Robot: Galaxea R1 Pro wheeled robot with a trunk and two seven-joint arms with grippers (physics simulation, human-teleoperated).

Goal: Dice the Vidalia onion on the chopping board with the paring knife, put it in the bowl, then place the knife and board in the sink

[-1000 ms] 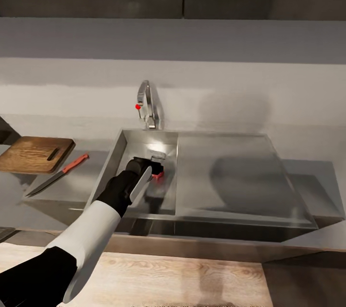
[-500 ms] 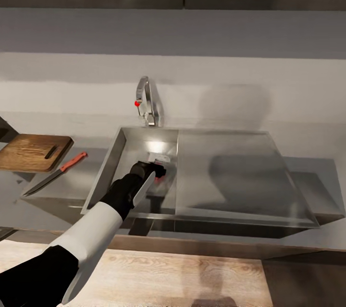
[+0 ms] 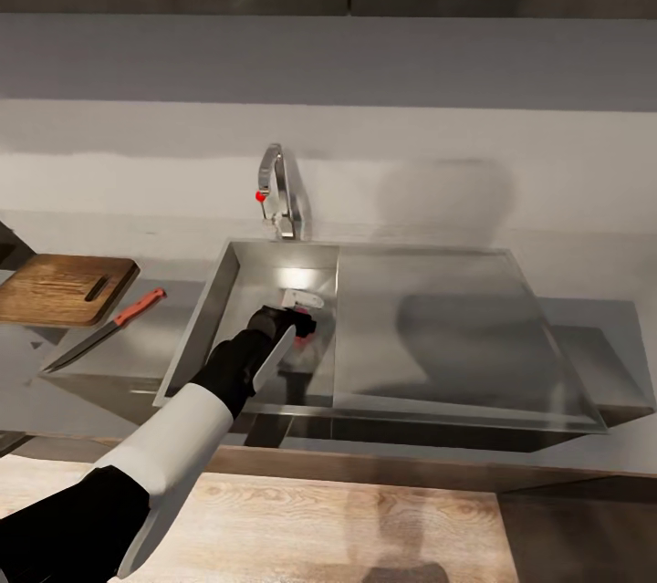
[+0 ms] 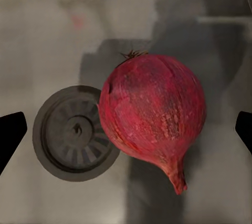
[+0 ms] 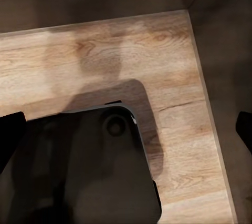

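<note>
Onion first: the pinkish-red, roundish Vidalia onion (image 4: 152,113) lies on the stainless steel sink (image 3: 219,305) floor beside the round drain (image 4: 76,132). Above it, the left gripper (image 4: 126,129) hangs spread wide, fingertips well clear either side. Descend straight, centre on the bulb's widest part, then close gently so it cannot roll.
</note>
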